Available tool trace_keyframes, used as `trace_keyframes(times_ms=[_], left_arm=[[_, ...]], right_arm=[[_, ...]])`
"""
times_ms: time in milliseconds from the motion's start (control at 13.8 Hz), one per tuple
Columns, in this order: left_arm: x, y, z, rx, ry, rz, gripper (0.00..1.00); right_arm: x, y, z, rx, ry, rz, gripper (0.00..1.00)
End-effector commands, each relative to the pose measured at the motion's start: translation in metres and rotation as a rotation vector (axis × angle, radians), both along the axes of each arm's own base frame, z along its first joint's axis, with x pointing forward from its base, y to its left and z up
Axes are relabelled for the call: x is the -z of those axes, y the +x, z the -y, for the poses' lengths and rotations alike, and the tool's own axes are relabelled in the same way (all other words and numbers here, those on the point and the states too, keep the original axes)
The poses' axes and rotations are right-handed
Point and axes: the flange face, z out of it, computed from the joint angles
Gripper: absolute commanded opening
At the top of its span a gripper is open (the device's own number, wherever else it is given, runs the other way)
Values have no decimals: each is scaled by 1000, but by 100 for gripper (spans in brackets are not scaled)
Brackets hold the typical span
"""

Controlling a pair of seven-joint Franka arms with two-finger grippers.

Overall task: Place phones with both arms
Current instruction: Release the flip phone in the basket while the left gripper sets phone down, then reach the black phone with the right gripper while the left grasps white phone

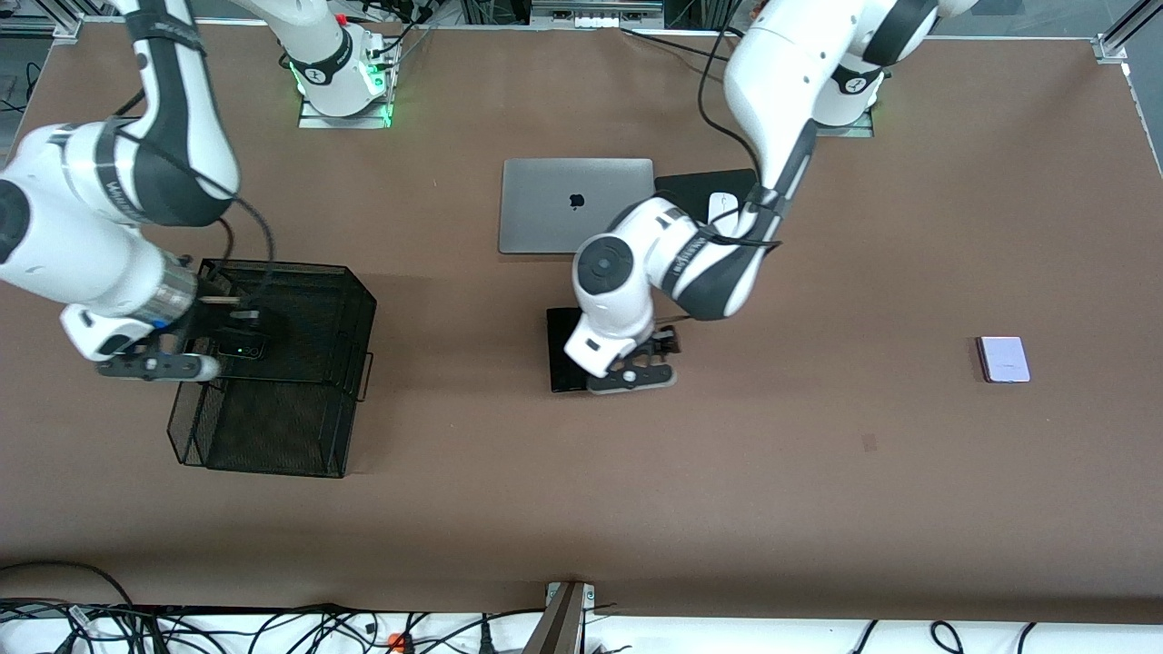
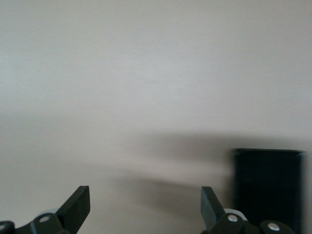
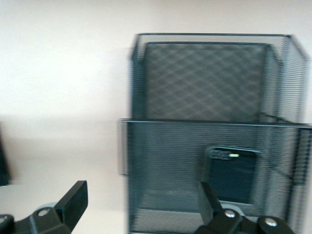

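Note:
A long black slab phone (image 1: 565, 350) lies flat mid-table. My left gripper (image 1: 636, 374) hangs low just beside it, open and empty. In the left wrist view the black slab phone (image 2: 267, 187) sits outside one finger (image 2: 210, 204), and only bare table lies between the fingers of the left gripper (image 2: 145, 207). A squarish black phone (image 1: 241, 347) (image 3: 231, 173) rests in the black mesh basket (image 1: 273, 436) (image 3: 204, 78), in the compartment farther from the front camera. My right gripper (image 1: 159, 366) (image 3: 141, 202) is open over the basket's edge. A pale lilac phone (image 1: 1003, 359) lies toward the left arm's end.
A shut silver laptop (image 1: 576, 205) lies farther from the front camera than the slab phone. Beside it a white mouse (image 1: 722, 204) sits on a black pad (image 1: 690, 186). Cables run along the table's near edge (image 1: 363, 627).

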Motion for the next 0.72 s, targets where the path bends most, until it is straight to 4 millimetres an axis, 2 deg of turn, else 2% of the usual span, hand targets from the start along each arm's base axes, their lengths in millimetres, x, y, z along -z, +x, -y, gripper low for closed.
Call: trace_keyframes(times_ms=[0,145,290,435,580,652], left_arm=[[-6,-8,-63,81,37,-98,100],[-11,-7,-119,146,52,-156,100],[-23,-2,-189,224,90,-199,100],[-35,4,-255,278,119,-227,100],[-46,13,-319,350,118,-259,100],[-50,20,-353,382,116,-273,100]], right_arm=[[3,11,-98,1,-11,5,100],[20,10,-175,-15,-29,25,100],[40,6,-250,-18,-44,53,100],[72,-8,-318,-9,-33,62,100],[109,-23,-362,-27,9,117,100],[131,-27,-373,-38,11,133,100]])
